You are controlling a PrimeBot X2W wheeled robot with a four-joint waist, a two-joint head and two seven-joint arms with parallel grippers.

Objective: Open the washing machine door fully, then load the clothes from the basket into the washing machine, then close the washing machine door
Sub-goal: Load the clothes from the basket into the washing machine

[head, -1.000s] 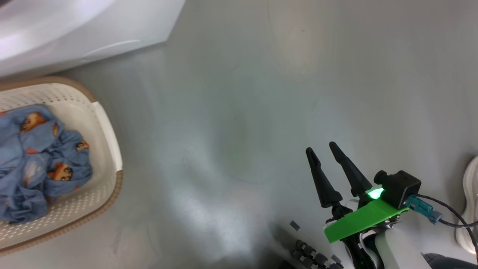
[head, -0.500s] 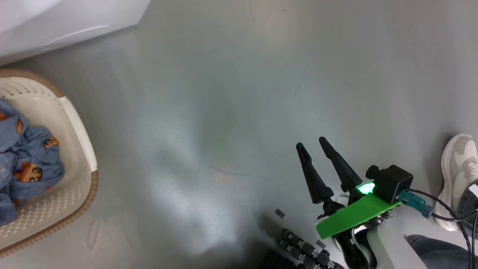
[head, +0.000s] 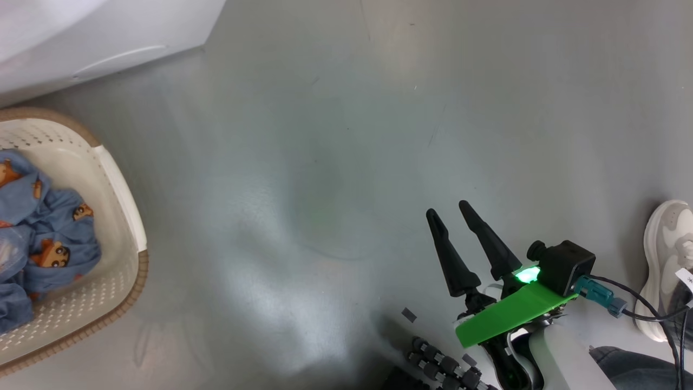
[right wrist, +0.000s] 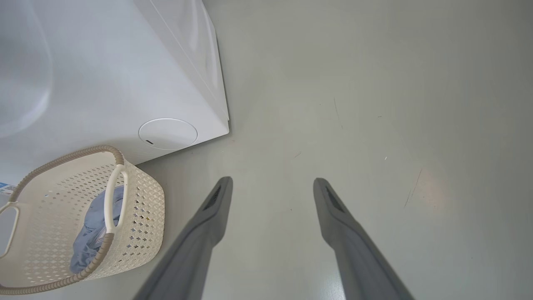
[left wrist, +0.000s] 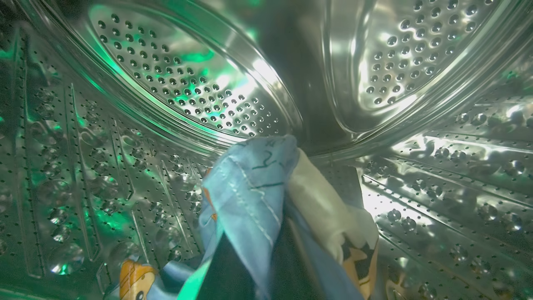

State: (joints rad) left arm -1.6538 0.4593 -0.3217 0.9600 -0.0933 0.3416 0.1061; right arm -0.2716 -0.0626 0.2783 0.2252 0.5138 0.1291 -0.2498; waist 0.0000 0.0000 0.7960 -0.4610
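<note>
My left pincer is deep inside the steel perforated drum of the big white washing machine. A light blue fabric garment printed with orange-brown cartoon figures is bunched right over its two dark fingers, hiding their tips. The jaws are closed tight with that garment pinched between them, and a paler fold of it shows on one side.

More of the same blue printed clothes lie heaped in the small cream-white perforated plastic basket with a brown woven-look rim. It stands on the grey floor just beside the front of the washing machine, near the round base cover.

My right pincer hangs over bare floor, well apart from the basket. Its fingers are spread wide, holding and touching nothing. A person's pale shoe stands near my right arm.
</note>
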